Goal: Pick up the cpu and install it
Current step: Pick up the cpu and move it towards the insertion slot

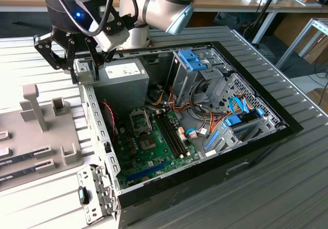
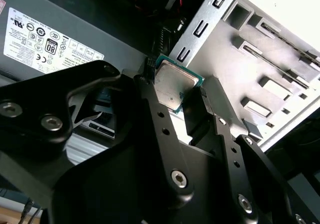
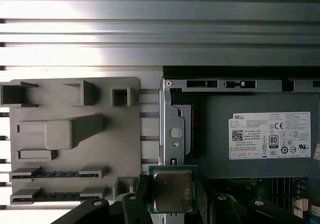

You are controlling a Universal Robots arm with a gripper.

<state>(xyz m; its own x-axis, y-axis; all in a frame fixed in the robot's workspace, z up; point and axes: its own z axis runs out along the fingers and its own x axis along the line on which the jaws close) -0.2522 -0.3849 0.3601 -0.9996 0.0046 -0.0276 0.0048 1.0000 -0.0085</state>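
A ribbed grey surface [image 1: 287,188] carries an open computer case [image 1: 215,175] across the middle and right of the exterior view. The arm's black fingers [image 1: 74,70] hang at that view's upper left, over the case corner by the grey power supply [image 1: 125,80]. In both wrist views they pinch the cpu [image 2: 172,86] [image 3: 172,190] by its edges, its metal top showing.

The gripper [image 3: 173,199] is gripping the cpu [image 3: 172,190], its black fingers [image 3: 142,190] pressing on opposite edges, the silvery top facing the camera. The cpu is hanging over the computer case rim [image 3: 172,134], between a grey holder tray [image 3: 75,154] carrying two memory sticks [image 3: 55,174] and the labelled power supply [image 3: 220,144], all sitting on the ribbed counter [image 3: 150,33]
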